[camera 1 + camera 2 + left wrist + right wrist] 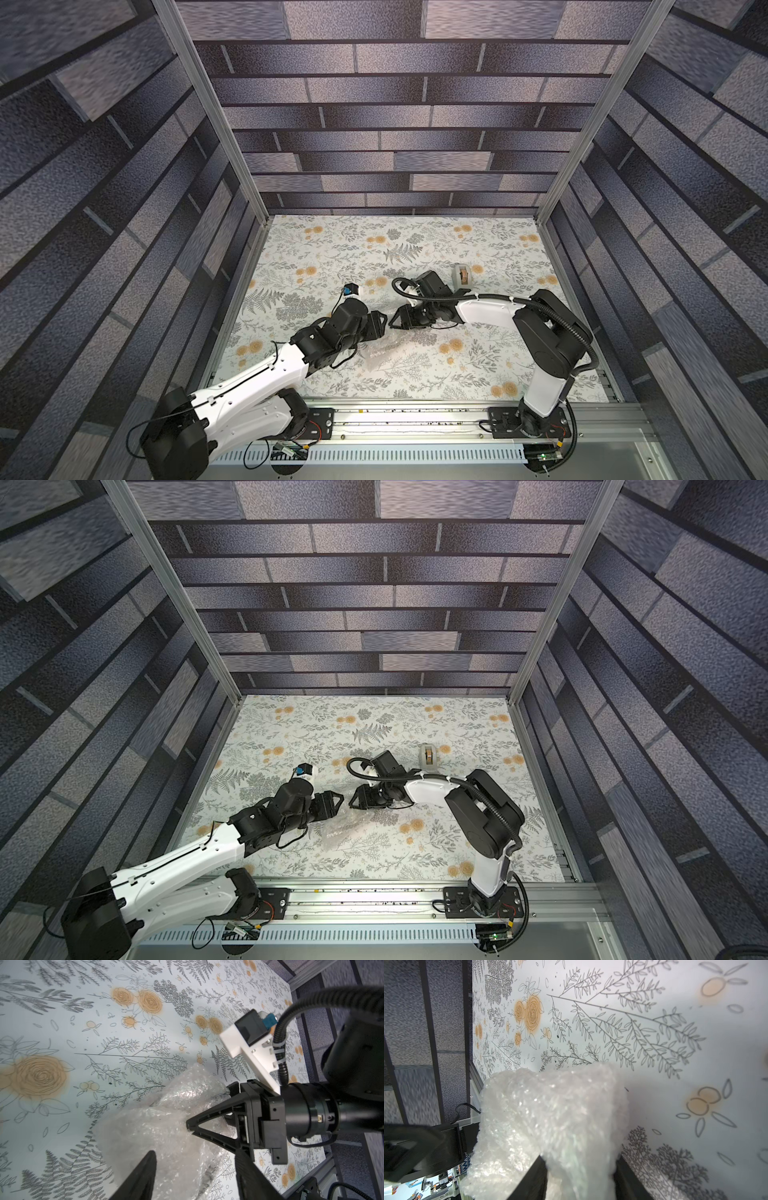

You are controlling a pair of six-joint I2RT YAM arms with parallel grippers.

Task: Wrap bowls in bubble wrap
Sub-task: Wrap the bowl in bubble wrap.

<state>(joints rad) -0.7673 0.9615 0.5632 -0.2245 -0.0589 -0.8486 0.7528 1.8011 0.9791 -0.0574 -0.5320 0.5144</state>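
Two white-and-black robot arms meet at the middle of a worktop point(478, 374) covered with a pale cloth printed with grey ferns and orange roses. Between and just in front of them lies a crumpled bundle of clear, shiny bubble wrap point(384, 353).

The small round dark-rimmed bowl is not plainly seen. In the left wrist view no rim shows through the cloudy plastic, but the bowl may sit inside the bundle.

The right hand point(395, 324) is partly closed, with a thick fold of the wrap point(550, 1115) filling the gap between its fingers. The left hand point(380, 325) stands open, its fingers point(145, 1174) well apart on either side of the bundle and gripping nothing.

This looks like the folding step, late in the wrap. The next move probably calls for the left hand to take a loose flap and draw it over while the right steadies the bundle.

A grey tape dispenser point(462, 275) stands well apart, behind the right arm.
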